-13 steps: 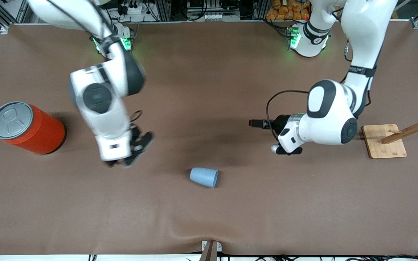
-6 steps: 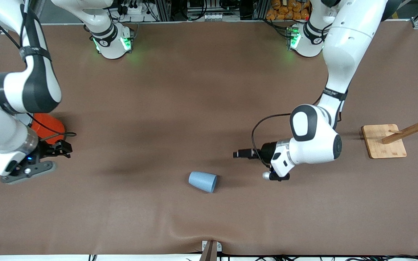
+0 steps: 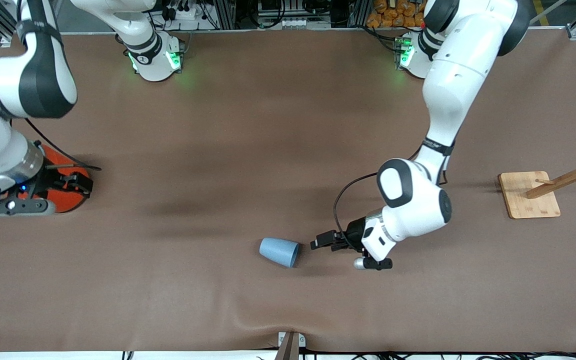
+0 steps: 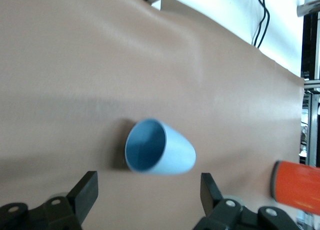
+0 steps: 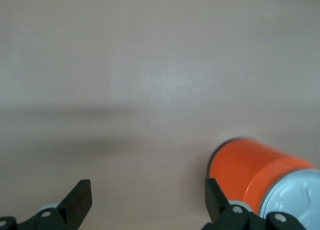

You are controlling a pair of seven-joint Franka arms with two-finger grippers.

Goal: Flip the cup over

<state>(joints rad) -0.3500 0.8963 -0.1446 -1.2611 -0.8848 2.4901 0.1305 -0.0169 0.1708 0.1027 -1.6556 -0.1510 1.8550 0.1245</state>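
The light-blue cup [image 3: 279, 251] lies on its side on the brown tabletop [image 3: 248, 150], near the edge closest to the front camera and about midway between the two arms' ends. Its open mouth faces the left arm's end of the tabletop, and the left wrist view looks straight into its darker blue inside [image 4: 146, 151].

The left gripper [image 3: 321, 243] is still well above the tabletop, short of the cup on its mouth side, not touching it. Its jaws stand spread wide, and in the left wrist view the cup lies between the lines of the two black fingers [image 4: 86, 188], a little ahead of their tips.

The right gripper [image 3: 70, 181] is at the right arm's end of the tabletop, over the orange can [image 3: 65, 192], which its wrist partly covers in the front view. Its jaws are spread too, holding nothing; the right wrist view shows the can [image 5: 260, 177] with its grey lid beside one fingertip.

A wooden rack with pegs [image 3: 550, 187] stands on a square base at the left arm's end, well apart from the cup.
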